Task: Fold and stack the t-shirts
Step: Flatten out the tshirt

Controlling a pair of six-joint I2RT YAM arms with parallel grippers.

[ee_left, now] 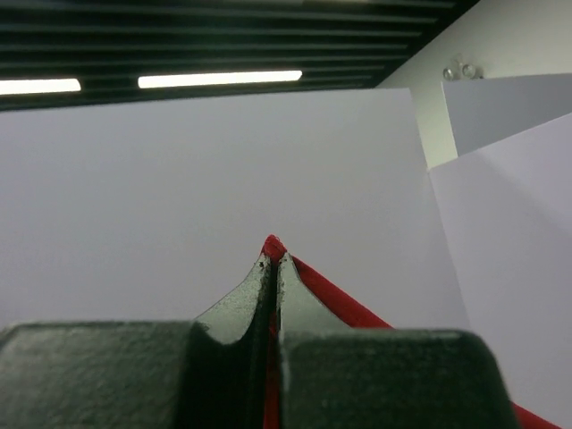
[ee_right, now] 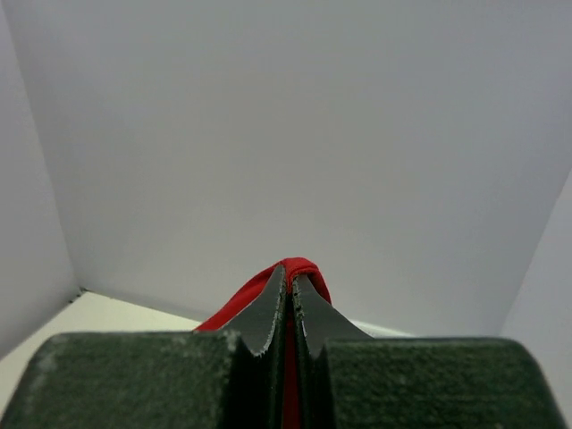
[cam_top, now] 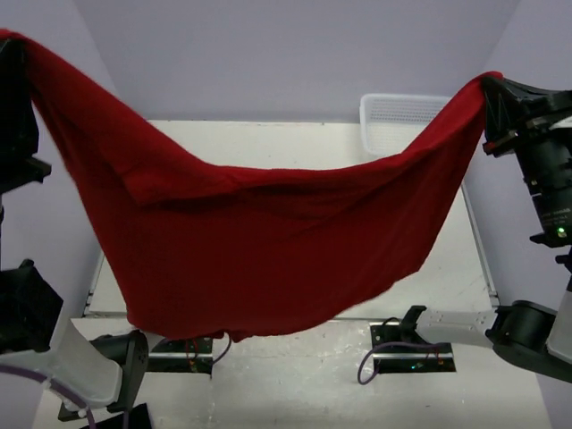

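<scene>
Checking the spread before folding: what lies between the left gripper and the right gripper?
The dark red t-shirt spans that stretch, sagging in an arc from the left gripper to the right gripper, both shut on its edge. The top view shows it.

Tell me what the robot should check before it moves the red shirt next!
1. Left gripper shut on the t-shirt: ok.
2. Right gripper shut on the t-shirt's other end: ok.
3. T-shirt hangs spread between both grippers: ok.
4. Cloth smooth: not ok, a fold runs across its upper left.
5. Bottom edge clear of the table: cannot tell.
6. Basket out of the way, at the table's far right: ok.
</scene>
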